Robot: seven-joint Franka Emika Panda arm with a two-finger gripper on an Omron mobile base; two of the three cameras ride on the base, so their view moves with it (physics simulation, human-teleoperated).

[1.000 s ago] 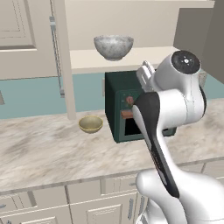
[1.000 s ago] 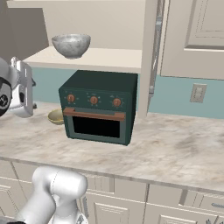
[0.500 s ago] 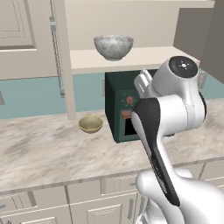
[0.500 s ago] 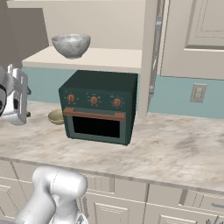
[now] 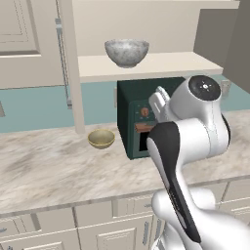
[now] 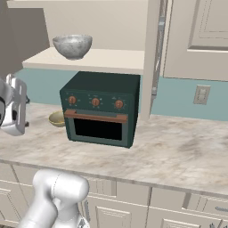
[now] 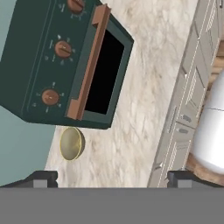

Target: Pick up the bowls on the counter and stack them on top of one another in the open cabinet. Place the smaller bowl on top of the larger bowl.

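Compared with one second ago, the arm has turned further and its white head now hides more of the dark green oven (image 5: pixel 134 119) in the left base view; both bowls did not move. The claw (image 7: pixel 111 179) is open and holds nothing, high above the surface (image 5: pixel 44 166). The smaller bowl (image 5: pixel 101 138) sits left of the oven. The larger bowl (image 5: pixel 127 52) rests in the open cabinet (image 5: pixel 166 63), upper centre.

No lettering, brand, number or sign can be read anywhere in this kitchen. The dark green oven (image 6: pixel 100 109) carries three copper-coloured knobs (image 6: pixel 95 102) ringed by fine pale tick marks, too small to read as figures or words.
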